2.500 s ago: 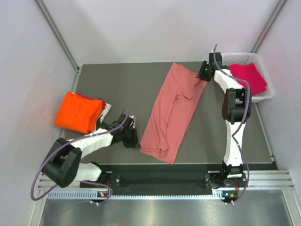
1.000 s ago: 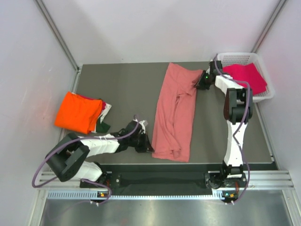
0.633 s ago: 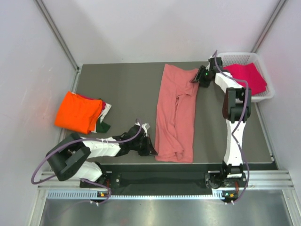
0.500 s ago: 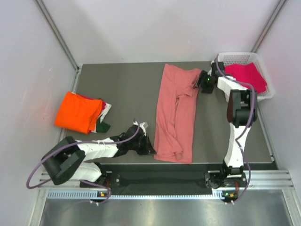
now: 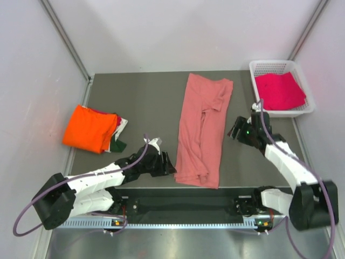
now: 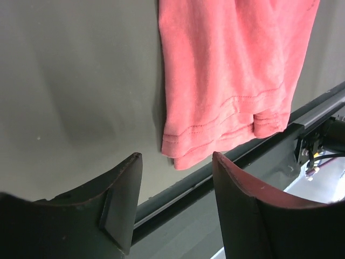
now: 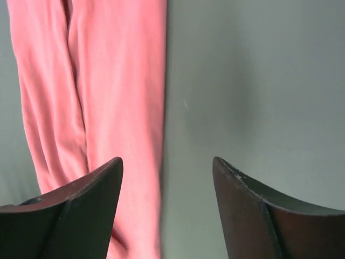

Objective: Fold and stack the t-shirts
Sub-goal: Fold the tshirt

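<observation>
Grey tabletop, white walls. Folded bright orange t-shirt at left edge. Your left gripper beside near hem of salmon-pink t-shirt, jaws spread, empty. Your right gripper right of it, likewise. Far right, magenta t-shirt in white mesh basket.

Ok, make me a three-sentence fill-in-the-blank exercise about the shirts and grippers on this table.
1. The magenta cloth t-shirt lies in the white plastic mesh basket at the far ____ corner of the dark grey table.
2. The folded bright orange cloth t-shirt sits near the table's ____ edge.
3. The left gripper and right gripper flank the salmon-pink cloth t-shirt, both with jaws ____.
Missing words: right; left; open.
</observation>
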Motion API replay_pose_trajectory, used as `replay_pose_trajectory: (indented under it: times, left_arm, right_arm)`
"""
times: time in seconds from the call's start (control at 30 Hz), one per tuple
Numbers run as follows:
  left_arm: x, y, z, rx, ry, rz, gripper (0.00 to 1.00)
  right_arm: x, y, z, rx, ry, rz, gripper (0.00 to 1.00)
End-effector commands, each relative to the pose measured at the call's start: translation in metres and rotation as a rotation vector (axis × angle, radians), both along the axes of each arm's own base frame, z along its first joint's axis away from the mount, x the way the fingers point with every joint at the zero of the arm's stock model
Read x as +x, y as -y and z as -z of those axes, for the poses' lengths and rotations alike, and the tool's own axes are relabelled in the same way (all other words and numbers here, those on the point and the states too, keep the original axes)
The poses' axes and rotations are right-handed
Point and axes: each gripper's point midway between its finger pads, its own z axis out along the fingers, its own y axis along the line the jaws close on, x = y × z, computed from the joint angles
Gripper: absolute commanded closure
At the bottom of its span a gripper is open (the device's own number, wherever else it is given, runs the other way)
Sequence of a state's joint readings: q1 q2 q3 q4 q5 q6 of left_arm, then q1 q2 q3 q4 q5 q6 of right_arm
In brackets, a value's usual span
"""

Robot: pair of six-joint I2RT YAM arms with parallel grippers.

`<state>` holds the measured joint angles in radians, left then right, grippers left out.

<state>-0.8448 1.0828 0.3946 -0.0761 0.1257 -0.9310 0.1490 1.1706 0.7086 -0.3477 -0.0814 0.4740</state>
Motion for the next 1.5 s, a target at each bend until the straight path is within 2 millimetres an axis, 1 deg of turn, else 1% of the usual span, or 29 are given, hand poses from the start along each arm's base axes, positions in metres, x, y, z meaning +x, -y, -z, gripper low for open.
replay_pose_trajectory:
  times: [0.0,0.03,0.07,0.13,0.17,0.2,0.27,0.3,0.37,0.4,0.47,0.5,0.53,0.6,0.67,0.77,0.83,0.87,0.93,0.97,1.0,1.03,1.07,1.1,1.13,1.2,1.23,1.43,1.47]
  left_arm:
    - [0.005,-0.004,-0.003,0.020,0.032,-0.006,0.41]
    - [0.006,-0.004,-0.002,0.029,0.030,0.001,0.41]
    - [0.006,-0.004,-0.001,0.034,0.026,0.002,0.43]
    - [0.007,-0.002,-0.001,0.042,0.023,0.009,0.44]
    - [0.007,0.000,-0.001,0.041,0.022,0.014,0.47]
    - [0.007,0.001,0.000,0.040,0.015,0.019,0.48]
    - [0.008,0.003,0.000,0.036,0.015,0.021,0.49]
    - [0.009,0.005,0.000,0.034,0.013,0.025,0.49]
    - [0.010,0.007,0.002,0.035,0.009,0.027,0.50]
    - [0.010,0.008,0.003,0.036,0.004,0.030,0.50]
    - [0.011,0.010,0.003,0.028,0.004,0.031,0.50]
    - [0.011,0.011,0.005,0.028,-0.001,0.032,0.50]
    - [0.010,0.013,0.007,0.030,-0.011,0.039,0.52]
    - [0.012,0.016,0.006,0.025,-0.011,0.042,0.53]
    - [0.011,0.017,0.010,0.028,-0.026,0.049,0.53]
    - [0.010,0.019,0.013,0.028,-0.035,0.055,0.53]
    - [0.008,0.020,0.016,0.032,-0.050,0.061,0.55]
    - [0.010,0.024,0.013,0.009,-0.041,0.068,0.55]
    - [0.009,0.026,0.015,0.004,-0.047,0.072,0.58]
    - [0.008,0.026,0.015,0.001,-0.052,0.075,0.61]
    - [0.007,0.027,0.017,0.000,-0.060,0.075,0.63]
    - [0.007,0.029,0.016,-0.013,-0.058,0.080,0.66]
    - [0.004,0.030,0.018,-0.020,-0.069,0.091,0.73]
    - [0.003,0.032,0.017,-0.031,-0.074,0.095,0.77]
    - [0.003,0.035,0.015,-0.047,-0.067,0.102,0.82]
    - [-0.001,0.036,0.013,-0.061,-0.074,0.118,1.00]
    - [-0.003,0.034,0.014,-0.053,-0.083,0.116,1.00]
    - [-0.012,0.027,0.000,-0.066,-0.087,0.122,1.00]
    - [-0.012,0.028,-0.009,-0.090,-0.072,0.126,1.00]
  right_arm:
    - [-0.036,-0.012,0.006,0.118,0.005,0.007,0.34]
    - [-0.045,-0.019,0.007,0.155,-0.002,-0.012,0.30]
    - [-0.062,-0.022,0.013,0.182,-0.036,-0.012,0.30]
    - [-0.079,-0.033,0.016,0.227,-0.072,-0.019,0.33]
    - [-0.092,-0.037,0.022,0.237,-0.093,-0.037,0.33]
    - [-0.103,-0.048,0.025,0.251,-0.119,-0.062,0.34]
    - [-0.121,-0.052,0.035,0.244,-0.164,-0.075,0.34]
    - [-0.131,-0.060,0.038,0.254,-0.189,-0.093,0.35]
    - [-0.143,-0.068,0.043,0.278,-0.215,-0.113,0.37]
    - [-0.151,-0.075,0.044,0.297,-0.235,-0.127,0.41]
    - [-0.158,-0.082,0.048,0.314,-0.241,-0.143,0.47]
    - [-0.165,-0.089,0.049,0.322,-0.263,-0.160,0.48]
    - [-0.168,-0.091,0.051,0.317,-0.273,-0.170,0.50]
    - [-0.176,-0.093,0.057,0.278,-0.318,-0.180,0.49]
    - [-0.181,-0.095,0.061,0.259,-0.340,-0.194,0.48]
    - [-0.186,-0.096,0.070,0.228,-0.362,-0.192,0.49]
    - [-0.187,-0.096,0.073,0.215,-0.364,-0.191,0.54]
    - [-0.187,-0.096,0.074,0.216,-0.364,-0.184,0.56]
    - [-0.190,-0.097,0.077,0.212,-0.366,-0.190,0.65]
    - [-0.189,-0.099,0.077,0.220,-0.359,-0.193,0.67]
    - [-0.190,-0.099,0.079,0.221,-0.362,-0.194,0.75]
    - [-0.189,-0.102,0.078,0.230,-0.362,-0.203,0.79]
    - [-0.190,-0.103,0.078,0.234,-0.363,-0.209,0.90]
    - [-0.191,-0.104,0.078,0.238,-0.368,-0.216,0.97]
    - [-0.189,-0.106,0.074,0.239,-0.362,-0.221,1.00]
    - [-0.189,-0.106,0.069,0.233,-0.352,-0.232,1.00]
    - [-0.188,-0.104,0.063,0.225,-0.341,-0.233,1.00]
    - [-0.190,-0.098,0.046,0.216,-0.311,-0.244,1.00]
    - [-0.191,-0.097,0.044,0.218,-0.310,-0.245,1.00]
